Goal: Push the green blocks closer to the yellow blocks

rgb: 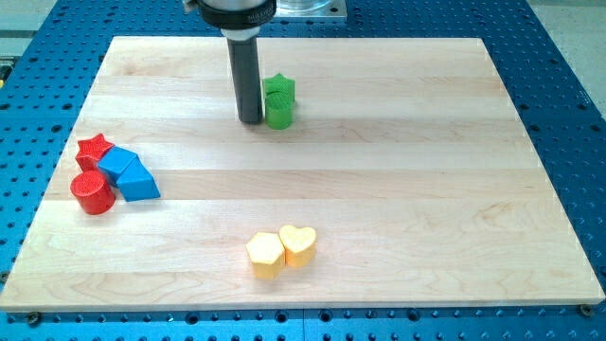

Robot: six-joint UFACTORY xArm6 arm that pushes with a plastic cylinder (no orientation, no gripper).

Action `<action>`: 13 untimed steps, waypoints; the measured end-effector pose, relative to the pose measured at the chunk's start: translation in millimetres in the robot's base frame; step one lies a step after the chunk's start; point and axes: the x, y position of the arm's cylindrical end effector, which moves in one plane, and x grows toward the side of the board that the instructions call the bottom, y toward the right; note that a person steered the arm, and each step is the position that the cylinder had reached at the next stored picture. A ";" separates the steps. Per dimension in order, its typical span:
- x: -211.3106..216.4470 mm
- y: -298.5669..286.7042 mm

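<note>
Two green blocks stand together near the view's top centre: a green star [279,87] and, touching it just below, a green cylinder [278,111]. Two yellow blocks sit side by side near the view's bottom centre: a yellow hexagon [265,255] and a yellow heart [298,244], touching each other. My tip [251,120] is on the board right at the left side of the green cylinder, touching it or nearly so. The rod rises straight up from there to the view's top edge.
At the view's left lies a cluster: a red star [94,149], a red cylinder [93,193], a blue cube [117,164] and a blue wedge-like block [138,180]. The wooden board [426,189] rests on a blue perforated table.
</note>
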 end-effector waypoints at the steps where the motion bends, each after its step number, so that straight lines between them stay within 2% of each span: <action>1: -49.9 7.7; 2: -69.8 50.8; 3: -40.9 38.1; 4: 5.5 24.0; 5: 24.6 24.0; 6: 39.2 33.6; 7: 39.8 80.8; 8: 89.7 79.1; 9: 113.4 86.5; 11: 81.1 45.1; 12: 157.2 36.6; 13: 147.4 57.9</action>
